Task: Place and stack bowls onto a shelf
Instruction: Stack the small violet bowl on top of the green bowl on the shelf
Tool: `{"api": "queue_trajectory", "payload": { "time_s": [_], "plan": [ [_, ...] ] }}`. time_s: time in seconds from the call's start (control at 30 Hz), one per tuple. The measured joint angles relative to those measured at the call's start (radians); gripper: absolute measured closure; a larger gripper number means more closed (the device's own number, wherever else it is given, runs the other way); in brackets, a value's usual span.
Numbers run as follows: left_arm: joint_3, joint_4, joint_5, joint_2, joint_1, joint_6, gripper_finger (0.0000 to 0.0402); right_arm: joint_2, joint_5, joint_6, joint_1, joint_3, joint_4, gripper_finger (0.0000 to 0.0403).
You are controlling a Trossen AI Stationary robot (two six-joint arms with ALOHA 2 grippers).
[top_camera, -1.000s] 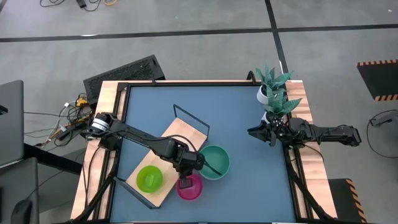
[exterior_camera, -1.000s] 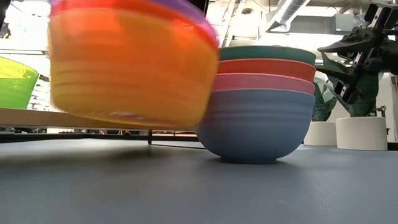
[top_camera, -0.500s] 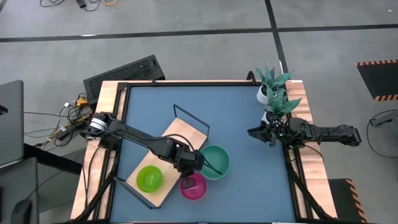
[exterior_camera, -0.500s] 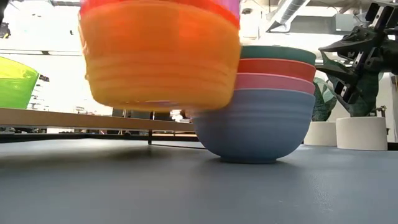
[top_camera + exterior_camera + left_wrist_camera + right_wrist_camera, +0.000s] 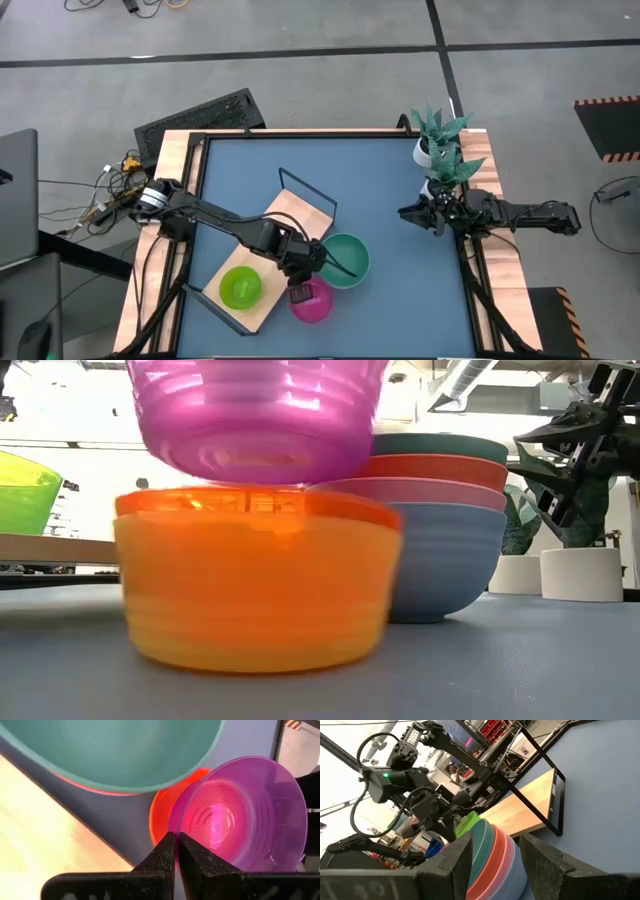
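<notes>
My left gripper (image 5: 176, 851) is shut on a translucent magenta bowl (image 5: 255, 415), held over an orange bowl (image 5: 255, 585) that stands on its base on the blue table. In the high view the magenta bowl (image 5: 312, 300) is near the table's near edge, beside a stack with a teal bowl (image 5: 346, 258) on top. That stack (image 5: 440, 540) is teal, red, pink and blue, resting on the blue one. A lime bowl (image 5: 240, 287) sits on the wooden shelf (image 5: 290, 215). My right gripper (image 5: 405, 212) waits open at the table's right side. My left gripper pinches the magenta bowl's rim (image 5: 175, 832) on the side toward the shelf, one finger (image 5: 165, 852) outside the wall and the other inside. The fingers come from above, slanting down. The bowl is lifted clear and upright, its base just above the orange bowl's rim (image 5: 250, 500).
A white pot with a green plant (image 5: 440, 145) stands at the table's far right corner, next to my right arm. The shelf's black wire frame (image 5: 305, 185) rises at its far end. Bare blue tabletop (image 5: 390, 310) lies right of the bowls.
The orange bowl, carried in the air with the magenta one nested in it, drifted toward the table's right and then dropped out onto the table. The magenta bowl stayed up in my left gripper. My right arm kept still.
</notes>
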State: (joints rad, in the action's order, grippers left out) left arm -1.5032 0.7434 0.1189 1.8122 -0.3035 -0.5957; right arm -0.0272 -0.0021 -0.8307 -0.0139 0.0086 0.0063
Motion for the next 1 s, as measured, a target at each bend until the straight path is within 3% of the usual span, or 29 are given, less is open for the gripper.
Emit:
{"api": "queue_trajectory", "payload": {
  "time_s": [0.2,0.4,0.77,1.0],
  "plan": [
    [-0.006,0.021,-0.036,-0.063,-0.01,-0.041,0.0401,0.0,-0.001,-0.002,0.0,0.0,0.0,0.0214],
    [-0.006,0.284,-0.136,-0.152,-0.041,-0.135,0.0401,0.0,0.0,0.0,0.0,0.0,0.0,0.0214],
    [0.034,0.576,-0.16,-0.356,-0.121,-0.221,0.0401,0.0,0.001,0.001,-0.001,0.0,0.0,0.0214],
    [0.199,0.512,-0.131,-0.46,-0.167,-0.259,0.0401,0.0,0.001,0.0,-0.001,0.0,0.0,0.0214]
  ]
}}
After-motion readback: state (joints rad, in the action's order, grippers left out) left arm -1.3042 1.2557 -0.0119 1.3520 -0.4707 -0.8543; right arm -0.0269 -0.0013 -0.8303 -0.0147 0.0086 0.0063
